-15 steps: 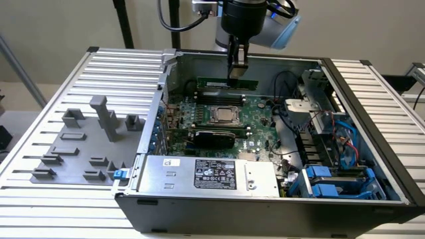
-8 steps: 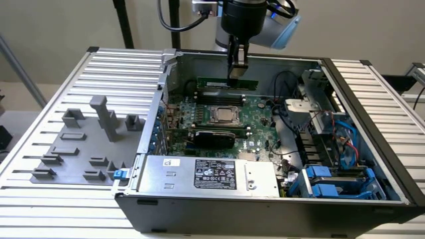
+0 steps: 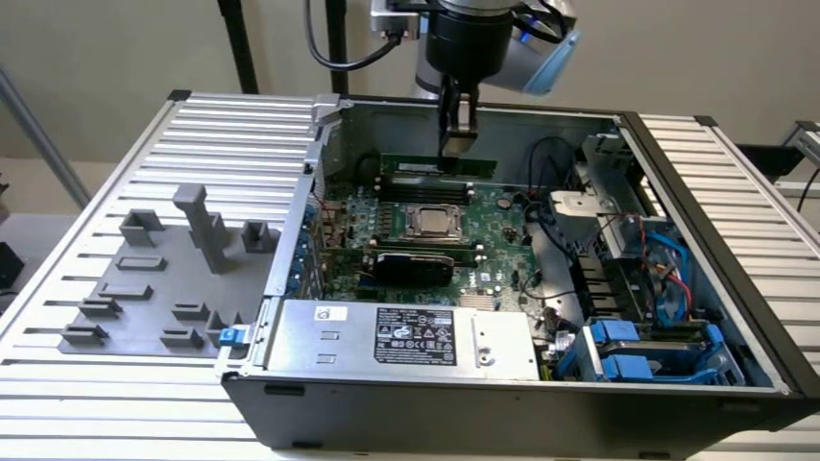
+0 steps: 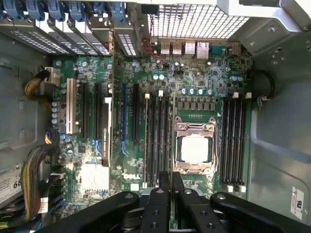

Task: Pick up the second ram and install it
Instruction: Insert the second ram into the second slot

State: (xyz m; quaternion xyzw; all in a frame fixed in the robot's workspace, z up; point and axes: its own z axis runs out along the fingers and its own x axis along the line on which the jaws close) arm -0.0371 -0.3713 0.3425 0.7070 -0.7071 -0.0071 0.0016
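Observation:
The second ram (image 3: 429, 166), a narrow green stick with a white label, stands on edge over the black memory slots (image 3: 417, 182), just beyond the silver CPU socket (image 3: 436, 222). My gripper (image 3: 456, 152) comes straight down from above, and its dark fingers (image 3: 458, 120) are shut on the stick's top edge near its middle. In the wrist view, the gripper (image 4: 171, 175) has its two fingers (image 4: 165, 187) pressed close together. Below them lie the memory slots (image 4: 156, 141) beside the CPU socket (image 4: 195, 148). The stick itself is hard to make out there.
The open black computer case (image 3: 513, 399) sits on a ribbed metal table (image 3: 129, 384). A gray fixture plate with plastic blocks (image 3: 167, 279) lies at the exterior view's left. Inside the case are a graphics card (image 3: 410, 261), a power supply (image 3: 403, 336), cables (image 3: 577, 250) and blue drive bays (image 3: 640, 351).

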